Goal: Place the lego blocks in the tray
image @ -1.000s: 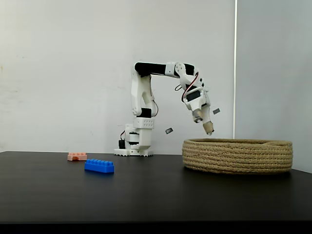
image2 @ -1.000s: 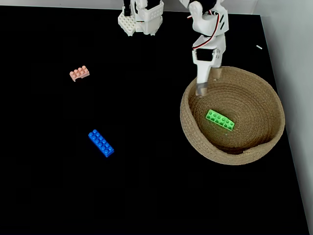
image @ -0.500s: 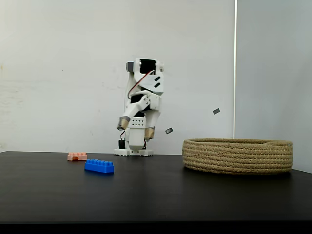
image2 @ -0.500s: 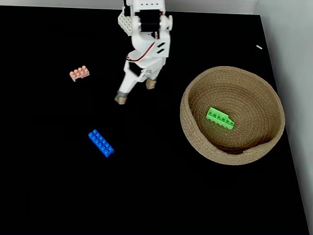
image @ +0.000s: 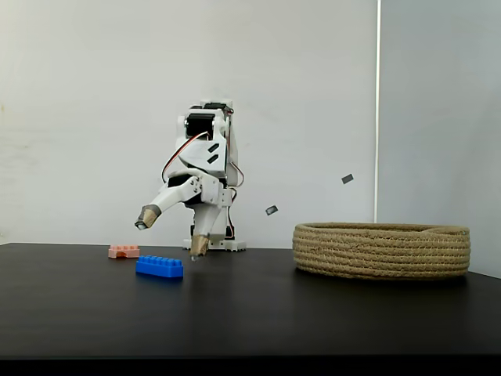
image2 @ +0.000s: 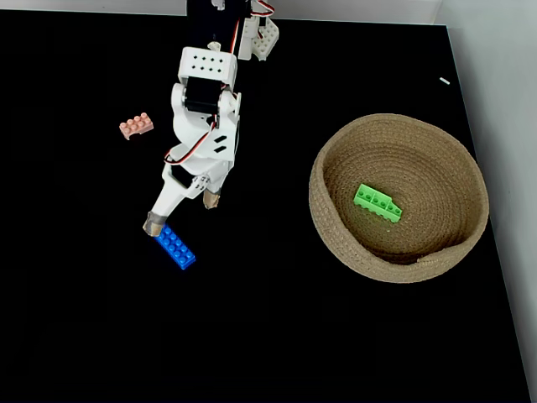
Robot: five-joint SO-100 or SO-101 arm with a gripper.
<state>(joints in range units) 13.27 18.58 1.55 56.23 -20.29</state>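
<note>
Hovering hand (image2: 182,211) spread wide over blue brick (image2: 174,246), green brick (image2: 377,203) in tray (image2: 340,239)

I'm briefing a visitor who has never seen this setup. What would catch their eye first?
The white arm's open gripper poised above the long blue studded brick on the black table. Next, the wide coiled tan rope basket at right in the top-down fixed view, with a bright green brick lying inside it.

arm (image2: 205,109): white w/ black servos, red wires
fingertips (image2: 154,223): tan
bricks: blue (image2: 174,246), green (image2: 377,202), pale pink (image2: 136,126)
tray (image2: 336,243): tan coiled rope
table (image2: 268,336): black
</note>
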